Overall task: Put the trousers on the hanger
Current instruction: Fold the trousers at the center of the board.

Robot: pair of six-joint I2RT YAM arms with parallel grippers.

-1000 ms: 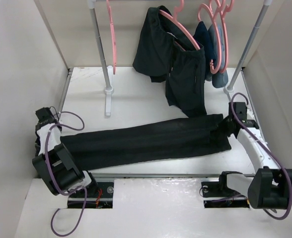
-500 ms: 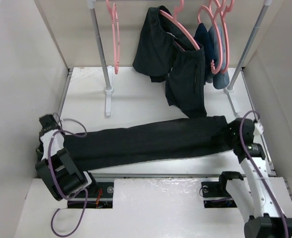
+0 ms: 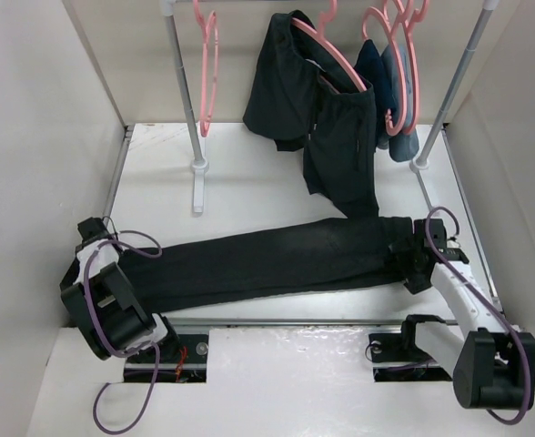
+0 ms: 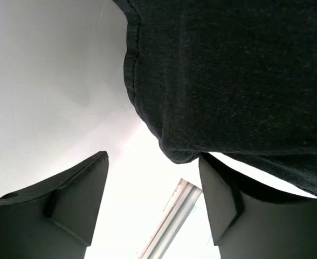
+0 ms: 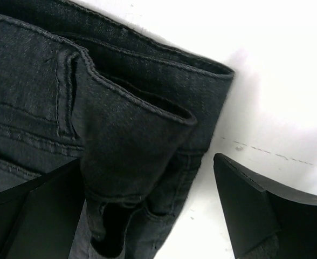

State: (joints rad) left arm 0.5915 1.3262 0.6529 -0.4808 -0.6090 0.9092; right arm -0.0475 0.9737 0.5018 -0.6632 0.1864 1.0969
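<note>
Overhead view. The trousers [image 3: 267,259] lie flat on the white tabletop [image 3: 249,182], stretched from left to right across its near part, with the right end a little farther back than the left. They are well apart from the hanger [image 3: 208,73], a bare pink one hanging from the rack [image 3: 187,100] at the back left. Further right on the same rack, a shorter black garment [image 3: 327,137] hangs on another pink hanger [image 3: 336,55], its lower edge coming down to the trousers. Navy and pale-blue clothes [image 3: 390,91] hang beside it.

Left wrist view. My left jaws are spread. A rounded corner of the trousers' [image 4: 228,81] hem hangs in the gap between them, just beside my right-hand finger [image 4: 223,199]. Nothing is pinched.

Right wrist view. My right jaws stand wide apart. The seamed, folded end of the trousers [image 5: 121,129] lies loose on the tabletop between them. The cloth reaches my finger [image 5: 34,216] on one side, and bare tabletop separates it from the other. My left arm [image 3: 104,300] and right arm [image 3: 463,305] sit at opposite ends of the garment.
</note>
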